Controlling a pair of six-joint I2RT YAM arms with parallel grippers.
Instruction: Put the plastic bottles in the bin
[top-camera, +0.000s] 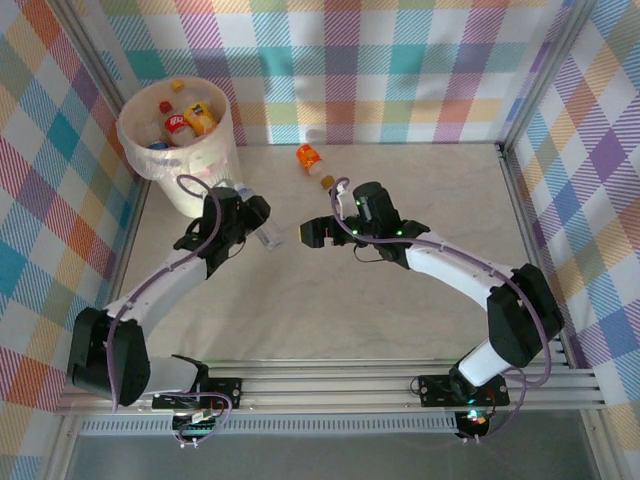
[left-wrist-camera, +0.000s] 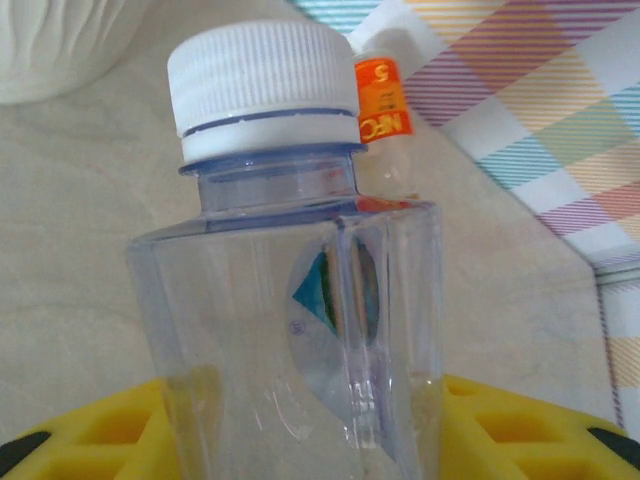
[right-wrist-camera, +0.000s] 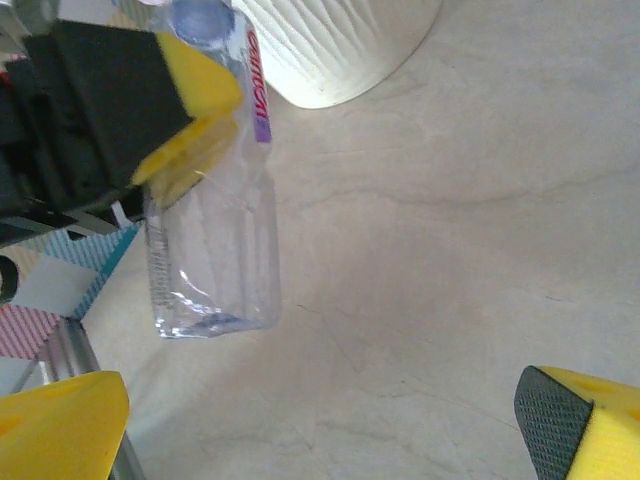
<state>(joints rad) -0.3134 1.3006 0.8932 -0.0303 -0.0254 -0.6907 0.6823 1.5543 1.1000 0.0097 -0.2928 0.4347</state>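
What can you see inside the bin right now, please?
Inside the bin lie several plastic bottles, including an orange-labelled bottle and a red-labelled one. Anything beneath that top layer is covered.

My tally from here
I count one bin, at least four bottles inside, plus one clear bottle and one orange-labelled bottle.

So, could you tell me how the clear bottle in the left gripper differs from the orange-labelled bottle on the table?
The clear bottle is clamped in the left gripper beside the bin; the orange-labelled bottle lies loose on the table near the back wall. The clear bottle has a white cap and a mostly see-through body; the orange-labelled bottle wears a bright orange band. Both are small plastic bottles outside the bin.
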